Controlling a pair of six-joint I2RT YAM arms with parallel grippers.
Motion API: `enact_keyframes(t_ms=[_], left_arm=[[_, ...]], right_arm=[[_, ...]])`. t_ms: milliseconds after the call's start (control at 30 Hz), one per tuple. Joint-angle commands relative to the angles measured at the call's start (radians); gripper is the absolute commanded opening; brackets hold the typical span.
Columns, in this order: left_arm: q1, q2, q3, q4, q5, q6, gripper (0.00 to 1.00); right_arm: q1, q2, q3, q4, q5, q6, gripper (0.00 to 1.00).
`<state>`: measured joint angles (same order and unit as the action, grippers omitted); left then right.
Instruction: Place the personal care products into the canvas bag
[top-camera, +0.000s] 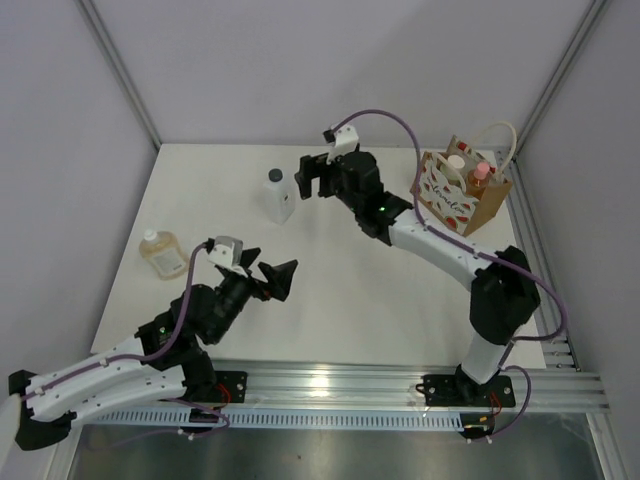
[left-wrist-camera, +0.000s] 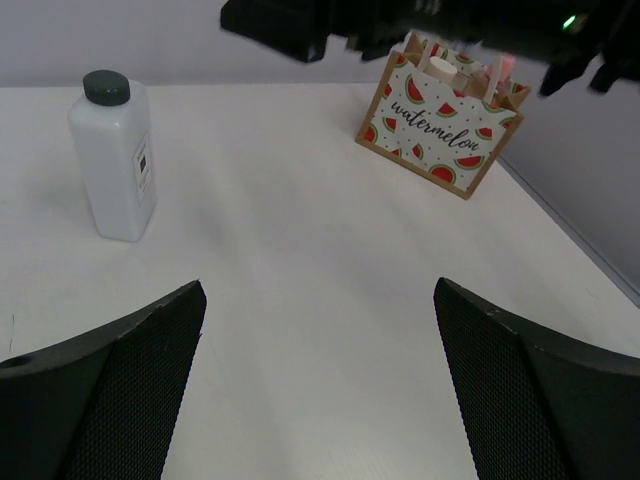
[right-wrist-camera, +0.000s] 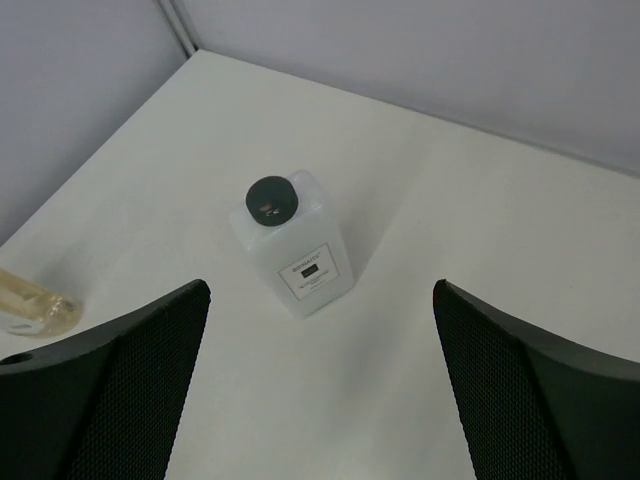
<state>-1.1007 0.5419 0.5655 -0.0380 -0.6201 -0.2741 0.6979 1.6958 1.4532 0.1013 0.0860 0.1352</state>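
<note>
The white bottle with a black cap (top-camera: 279, 196) stands upright at the table's back middle; it also shows in the left wrist view (left-wrist-camera: 115, 160) and the right wrist view (right-wrist-camera: 297, 250). My right gripper (top-camera: 310, 176) is open and empty just right of it, above the table (right-wrist-camera: 320, 290). The squat amber flask with a white cap (top-camera: 160, 253) stands at the left (right-wrist-camera: 28, 306). The canvas bag (top-camera: 450, 200) stands at the back right (left-wrist-camera: 432, 128), holding the beige bottle (top-camera: 456, 163) and the orange bottle (top-camera: 480, 176). My left gripper (top-camera: 275, 272) is open and empty over the table's middle (left-wrist-camera: 318, 290).
The right arm (left-wrist-camera: 400, 20) crosses the top of the left wrist view, between the white bottle and the bag. Grey walls enclose the table on the left, back and right. A metal rail (top-camera: 400, 385) runs along the near edge.
</note>
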Motion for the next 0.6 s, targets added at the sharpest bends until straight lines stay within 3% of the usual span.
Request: enact_keyframes(t_ms=[0, 333, 567], left_arm=[[0.004, -0.086, -0.029, 0.030, -0.046, -0.020, 0.99], [0.004, -0.296, -0.119, 0.076, -0.064, -0.051, 0.99], [0.004, -0.298, -0.118, 0.064, -0.075, -0.066, 0.99]], right_arm=[[0.077, 0.086, 0.015, 0.203, 0.251, 0.067, 0.97], [0.199, 0.346, 0.139, 0.397, 0.414, 0.069, 0.99], [0.247, 0.521, 0.288, 0.465, 0.580, -0.006, 0.99]])
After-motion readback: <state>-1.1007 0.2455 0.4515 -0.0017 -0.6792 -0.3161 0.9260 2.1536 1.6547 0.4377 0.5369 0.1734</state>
